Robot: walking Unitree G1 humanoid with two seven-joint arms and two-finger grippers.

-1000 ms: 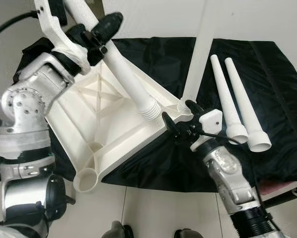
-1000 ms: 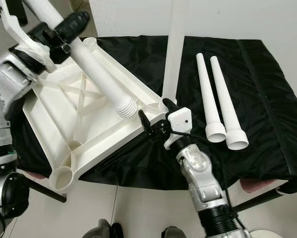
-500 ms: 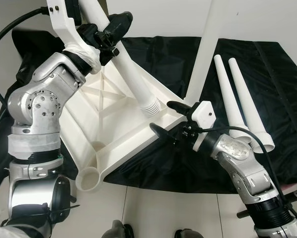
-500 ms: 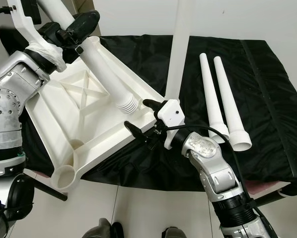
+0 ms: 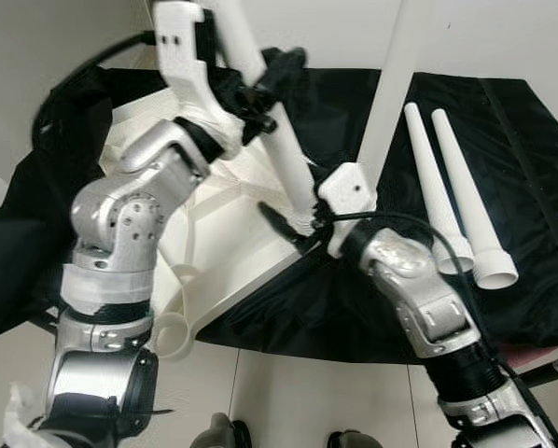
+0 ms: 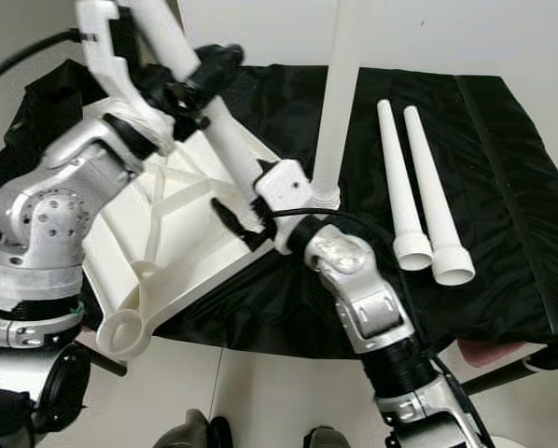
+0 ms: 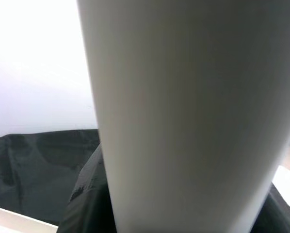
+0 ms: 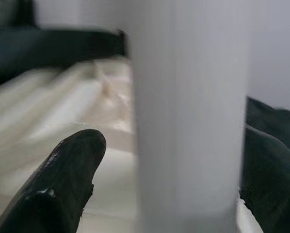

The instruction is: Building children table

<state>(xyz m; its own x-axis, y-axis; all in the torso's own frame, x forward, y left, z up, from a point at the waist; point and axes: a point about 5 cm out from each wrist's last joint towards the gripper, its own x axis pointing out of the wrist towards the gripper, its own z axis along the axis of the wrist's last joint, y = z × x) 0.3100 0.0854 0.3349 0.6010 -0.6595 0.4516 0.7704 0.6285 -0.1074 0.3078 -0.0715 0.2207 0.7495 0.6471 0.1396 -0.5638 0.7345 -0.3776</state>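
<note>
Even, bright indoor light is falling from above, with soft shadows gathering along the lower edge. The head views are blurring slightly across the left arm (image 5: 130,215). Both wrist views are smearing out of focus, the white leg (image 7: 184,116) looming close and glare washing the upper left.

black cloth (image 5: 531,140) over pale tiled floor (image 5: 288,392)

white table top (image 5: 223,252), legs (image 5: 456,187) alongside
</note>
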